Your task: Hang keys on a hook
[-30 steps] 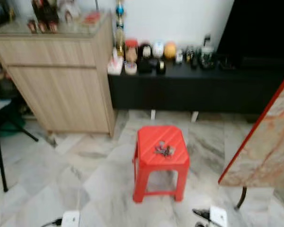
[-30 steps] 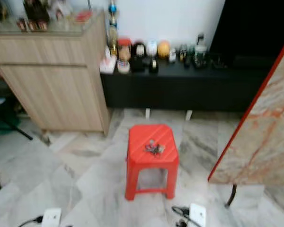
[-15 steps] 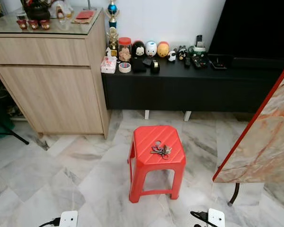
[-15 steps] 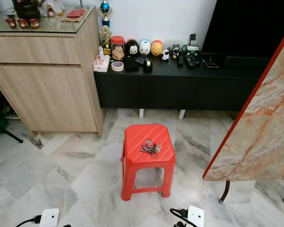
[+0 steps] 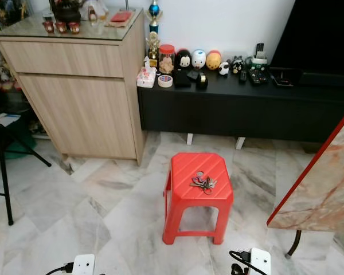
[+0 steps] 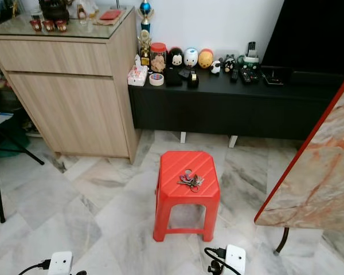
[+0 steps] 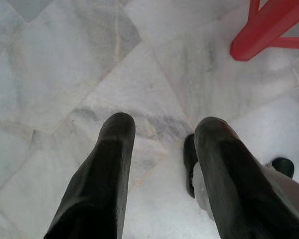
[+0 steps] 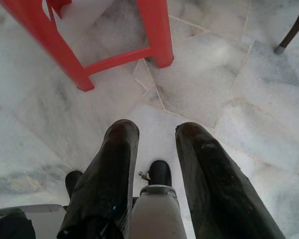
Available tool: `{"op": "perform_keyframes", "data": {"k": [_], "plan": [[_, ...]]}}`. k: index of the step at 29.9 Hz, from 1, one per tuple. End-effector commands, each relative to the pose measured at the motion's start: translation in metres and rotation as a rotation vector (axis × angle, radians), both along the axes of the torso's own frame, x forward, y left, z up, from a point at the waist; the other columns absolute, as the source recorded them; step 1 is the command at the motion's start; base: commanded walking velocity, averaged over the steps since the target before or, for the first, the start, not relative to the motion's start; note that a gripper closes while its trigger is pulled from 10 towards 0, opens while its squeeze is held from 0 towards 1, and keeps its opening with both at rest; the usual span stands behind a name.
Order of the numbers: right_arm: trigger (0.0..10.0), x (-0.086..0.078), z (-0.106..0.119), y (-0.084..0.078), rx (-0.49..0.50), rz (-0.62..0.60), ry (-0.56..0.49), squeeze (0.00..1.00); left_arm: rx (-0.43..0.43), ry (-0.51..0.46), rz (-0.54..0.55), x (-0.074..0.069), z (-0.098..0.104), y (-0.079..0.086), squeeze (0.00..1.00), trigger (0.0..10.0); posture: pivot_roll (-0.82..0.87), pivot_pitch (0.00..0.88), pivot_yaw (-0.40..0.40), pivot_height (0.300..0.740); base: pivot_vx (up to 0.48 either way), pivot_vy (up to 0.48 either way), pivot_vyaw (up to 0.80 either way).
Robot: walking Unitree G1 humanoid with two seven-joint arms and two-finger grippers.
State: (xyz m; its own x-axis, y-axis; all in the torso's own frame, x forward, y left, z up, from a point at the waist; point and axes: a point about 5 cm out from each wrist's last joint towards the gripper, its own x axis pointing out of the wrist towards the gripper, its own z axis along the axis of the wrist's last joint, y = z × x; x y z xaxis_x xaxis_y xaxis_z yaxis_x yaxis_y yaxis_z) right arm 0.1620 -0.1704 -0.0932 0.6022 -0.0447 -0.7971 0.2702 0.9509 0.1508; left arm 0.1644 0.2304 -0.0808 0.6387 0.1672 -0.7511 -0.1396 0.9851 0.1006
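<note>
One light-wood cabinet with a glass top (image 5: pixel 80 86) stands at the left, three small red cups (image 5: pixel 60 26) on it. Beside it runs one long low black console (image 5: pixel 246 106); its top carries a red-lidded jar (image 5: pixel 167 58), a roll of tape (image 5: pixel 165 81) and three round figurines (image 5: pixel 199 59) in a row. On the grey-veined marble floor (image 5: pixel 74 212) stands one red plastic stool (image 5: pixel 198 195) — the single bunch of metal keys (image 5: pixel 203 183) lies on its ribbed seat, near the middle. One marble-patterned slab with a red edge (image 5: pixel 324 183) leans at the right. The left gripper (image 7: pixel 162 137) and the right gripper (image 8: pixel 157 132) hang over the floor — each with its two black fingers parted, nothing between them.
</note>
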Motion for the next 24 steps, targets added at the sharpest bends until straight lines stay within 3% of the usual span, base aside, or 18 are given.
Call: {"op": "perform_keyframes", "data": {"k": [1,9,15,24], "plan": [[10.0,0.0029,0.0016,-0.002,0.004,-0.008,-0.015,0.0,-0.004,-0.008,-0.011,0.0024,0.0008,-0.0019,0.0,10.0,0.05,0.0,-0.048,0.74,0.247,0.0,0.0],[10.0,0.0047,0.0026,-0.0029,-0.022,0.022,-0.023,0.0,-0.003,-0.004,-0.004,0.0012,0.0006,0.0001,0.0,10.0,0.05,0.0,-0.048,0.74,0.252,0.0,0.0],[10.0,0.0051,0.0028,-0.0028,-0.013,0.027,-0.026,0.0,-0.007,-0.005,-0.002,0.0009,0.0004,-0.0003,0.0,10.0,0.05,0.0,-0.048,0.74,0.259,0.0,0.58],[10.0,0.0051,0.0029,-0.0036,-0.014,0.021,-0.026,0.0,-0.012,-0.001,0.004,0.0,-0.0004,-0.0013,0.0,10.0,0.05,0.0,-0.051,0.74,0.266,0.0,0.0]]}}
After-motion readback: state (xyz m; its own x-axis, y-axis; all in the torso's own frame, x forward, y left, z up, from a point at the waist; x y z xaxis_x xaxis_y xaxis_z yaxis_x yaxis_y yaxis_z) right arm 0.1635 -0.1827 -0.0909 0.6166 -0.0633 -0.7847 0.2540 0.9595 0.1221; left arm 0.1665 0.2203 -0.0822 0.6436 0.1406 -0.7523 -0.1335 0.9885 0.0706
